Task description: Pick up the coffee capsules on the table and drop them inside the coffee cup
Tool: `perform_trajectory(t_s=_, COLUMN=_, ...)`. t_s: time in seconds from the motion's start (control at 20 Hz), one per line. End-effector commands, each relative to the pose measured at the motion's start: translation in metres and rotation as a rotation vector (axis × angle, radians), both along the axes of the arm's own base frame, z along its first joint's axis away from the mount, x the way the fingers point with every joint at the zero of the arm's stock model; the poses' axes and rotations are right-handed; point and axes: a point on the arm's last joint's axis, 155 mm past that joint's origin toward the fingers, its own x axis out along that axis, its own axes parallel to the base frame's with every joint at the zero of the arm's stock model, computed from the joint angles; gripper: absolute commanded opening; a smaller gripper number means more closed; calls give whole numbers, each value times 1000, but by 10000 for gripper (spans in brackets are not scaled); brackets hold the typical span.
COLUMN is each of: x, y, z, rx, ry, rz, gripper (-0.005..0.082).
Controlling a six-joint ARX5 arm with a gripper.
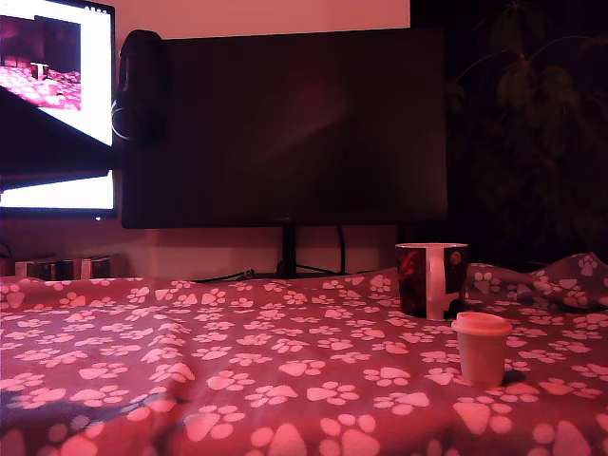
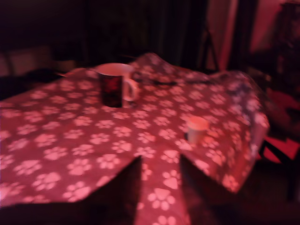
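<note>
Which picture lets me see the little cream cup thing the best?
The exterior view: the capsule stands upright there, close and sharp, near the mug, with its wider flat rim clear. The wrist view shows the capsule too, but small and blurry, beyond the open hand.

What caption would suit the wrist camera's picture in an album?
Open end effector above paw-print table, coffee cup and pale capsule standing apart ahead.
</note>
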Motion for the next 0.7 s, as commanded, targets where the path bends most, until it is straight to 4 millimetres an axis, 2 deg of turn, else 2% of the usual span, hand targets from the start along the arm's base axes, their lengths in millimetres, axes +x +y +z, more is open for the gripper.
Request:
perform_trajectory(t_s=0.0, x=-4, y=-4, z=-11, rx=19, ry=8, rz=-21, gripper=574)
perform_trajectory(t_s=0.65, x=3, y=-25, z=-28, rx=54, ry=1, rz=-69, gripper=571)
